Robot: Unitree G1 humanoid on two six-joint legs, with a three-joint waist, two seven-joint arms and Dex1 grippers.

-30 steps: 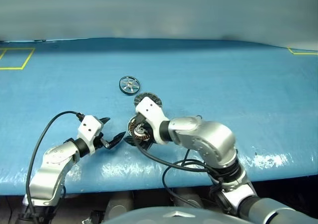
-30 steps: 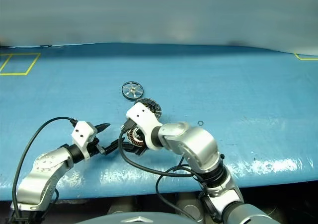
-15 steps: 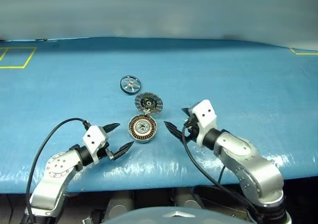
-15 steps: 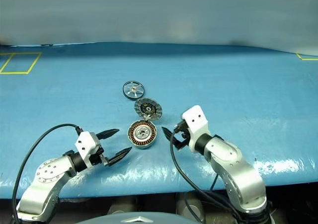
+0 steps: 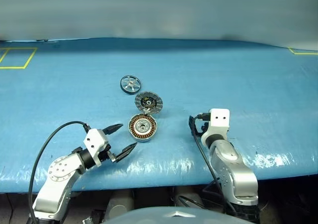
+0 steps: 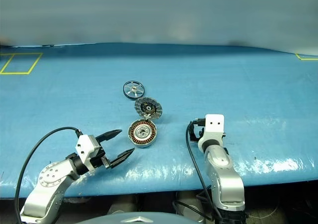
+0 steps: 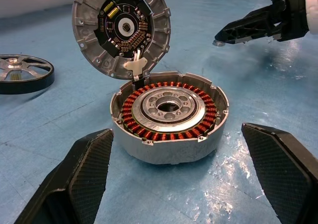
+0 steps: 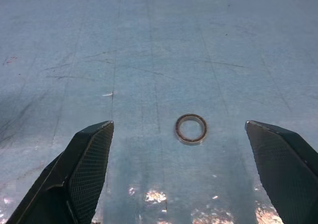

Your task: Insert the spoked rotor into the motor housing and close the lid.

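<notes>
Head view: motor housing [image 5: 142, 128] sits on blue table [image 5: 238, 80], lid [image 5: 148, 102] hinged up behind it, spoked rotor [image 5: 130, 84] farther back. Left gripper [image 5: 119, 137] open, empty, near housing. Right gripper [image 5: 195, 126] off to housing's right.
L wrist: windings exposed, lid tilted up.
R wrist: fingers [image 8: 87, 172] spread, empty; small ring [image 8: 191, 129] on table.

The left gripper [image 5: 121, 137] is held low with its jaws spread wide and empty, angled forward and toward the right gripper [image 5: 195, 125], which is likewise held wide open, empty and pointed forward, both forearms bent.
</notes>
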